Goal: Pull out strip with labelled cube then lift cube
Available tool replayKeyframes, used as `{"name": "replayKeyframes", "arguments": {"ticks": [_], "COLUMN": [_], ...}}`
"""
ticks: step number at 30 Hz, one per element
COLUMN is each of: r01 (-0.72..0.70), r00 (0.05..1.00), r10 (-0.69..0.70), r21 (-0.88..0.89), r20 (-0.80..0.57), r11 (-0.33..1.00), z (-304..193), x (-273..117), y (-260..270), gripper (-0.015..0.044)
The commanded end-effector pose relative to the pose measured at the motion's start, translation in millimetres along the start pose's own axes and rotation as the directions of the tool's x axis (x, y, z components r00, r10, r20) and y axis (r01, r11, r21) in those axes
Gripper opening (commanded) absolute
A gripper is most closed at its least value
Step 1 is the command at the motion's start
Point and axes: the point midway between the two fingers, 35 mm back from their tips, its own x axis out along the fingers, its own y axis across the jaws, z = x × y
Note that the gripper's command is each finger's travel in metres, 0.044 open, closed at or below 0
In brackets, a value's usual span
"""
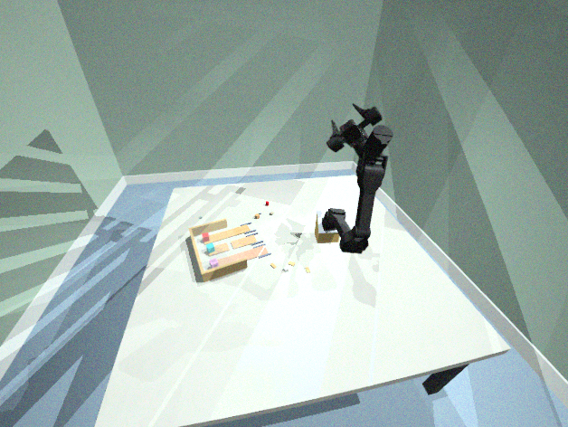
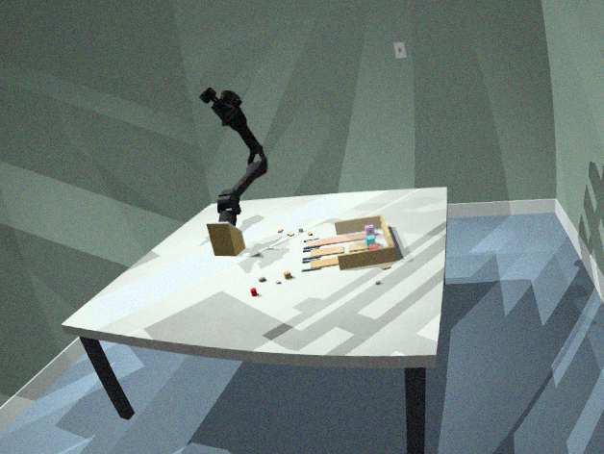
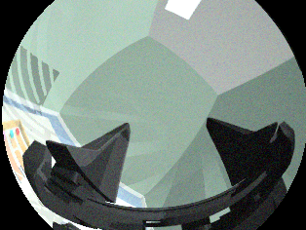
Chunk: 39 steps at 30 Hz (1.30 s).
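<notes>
My gripper (image 1: 343,113) (image 3: 170,124) is open and empty, raised high above the arm's base, far from the strips. A three-walled wooden tray (image 1: 224,270) (image 2: 365,259) holds the inner ends of three strips. The red cube (image 1: 205,236) (image 2: 373,246) is on an orange strip (image 1: 231,232) (image 2: 323,264) that looks unbroken. The teal cube (image 1: 210,248) (image 2: 369,240) is on the inner piece (image 1: 221,249) of the middle strip, parted by a gap from its outer piece (image 1: 244,241) (image 2: 327,251). The purple cube (image 1: 213,262) (image 2: 368,228) is on a salmon strip (image 1: 243,257) (image 2: 337,239) that looks unbroken. No label is readable.
Dark thin bars flank the strips' outer ends. A wooden block (image 1: 326,236) (image 2: 225,239) stands by the arm's base. A red cylinder (image 1: 267,203) (image 2: 253,291), an orange cube (image 1: 257,216) (image 2: 287,275) and several small bits lie on the table outside the tray.
</notes>
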Motion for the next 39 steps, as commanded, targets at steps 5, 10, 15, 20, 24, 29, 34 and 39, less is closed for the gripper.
{"name": "replayKeyframes", "arguments": {"ticks": [5,10,15,20,24,29,34,39], "r01": [-0.317,-0.552,-0.740,-0.856,-0.888,-0.853,-0.829,-0.829], "r00": [0.947,0.834,0.666,0.456,0.268,0.022,-0.048,-0.048], "r10": [0.304,0.522,0.708,0.851,0.928,0.972,0.974,0.974], "r21": [0.155,0.251,0.325,0.388,0.439,0.512,0.535,0.535], "r20": [0.103,0.180,0.233,0.259,0.259,0.233,0.221,0.221], "r11": [0.936,0.795,0.589,0.341,0.134,-0.103,-0.162,-0.162], "z": [-4.2,-4.6,-8.3,-18.5,-32.5,-58.4,-67.4,-67.4], "x": [56.7,78.2,77.2,53.8,20.6,-35.2,-53.1,-53.1], "y": [88.1,169.9,256.1,339.4,399.2,459.8,473.4,473.4], "gripper": [0.0400,0.0400,0.0400,0.0400,0.0400,0.0400,0.0400,0.0400]}}
